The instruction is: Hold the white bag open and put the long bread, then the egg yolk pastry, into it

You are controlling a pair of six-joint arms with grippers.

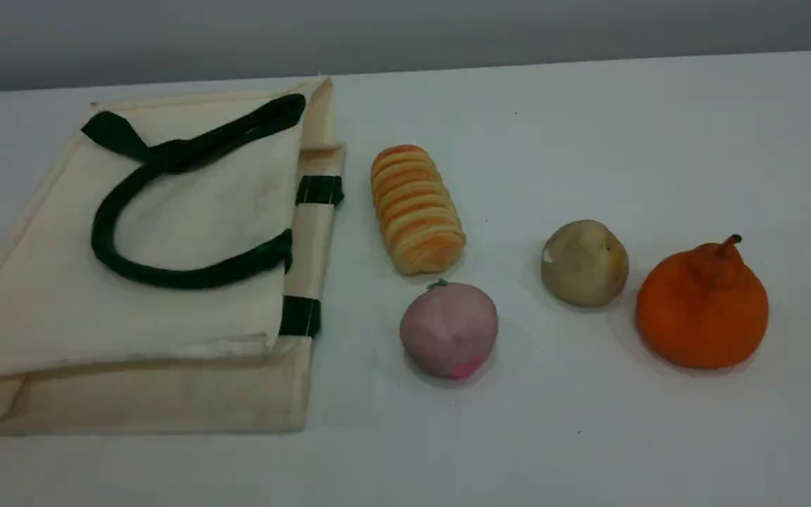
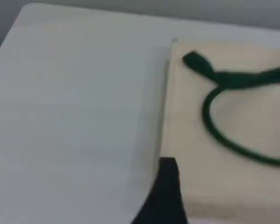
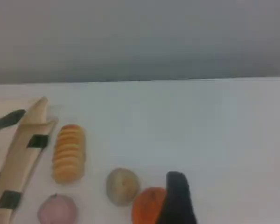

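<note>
Scene view. Large cream-white canvas tote bag lay flat at 9 o'clock, mouth edge facing 3 o'clock, dark green strap handle looped across upper panel. Mouth closed, not yet held open. Oblong golden-orange ridged long bread just beside bag mouth, at 12 o'clock of centre, long axis running roughly 12 to 6 o'clock, parallel to mouth edge. Small round beige-tan egg yolk pastry out at 3 o'clock, well apart from bag. Pink round ball at 6 o'clock of bread; orange stemmed fruit just beside pastry, farther toward 3 o'clock. No arm in this view.

Left wrist view. Dark fingertip of left gripper at 6 o'clock, poised over bag's edge away from mouth; handle loop toward 2 o'clock. Only one fingertip shown; jaws taken as spread wide, nothing between them.

Right wrist view. Dark fingertip of right gripper at 6 o'clock, in front of orange fruit. Jaws taken as parted, gripping nothing. Bread toward 8 o'clock, long axis near vertical in frame; pastry nearer, at 6 o'clock.

Judgement: left arm nearer bag, right arm nearer foods. Grasping bread likely needs jaws set across its short axis.
</note>
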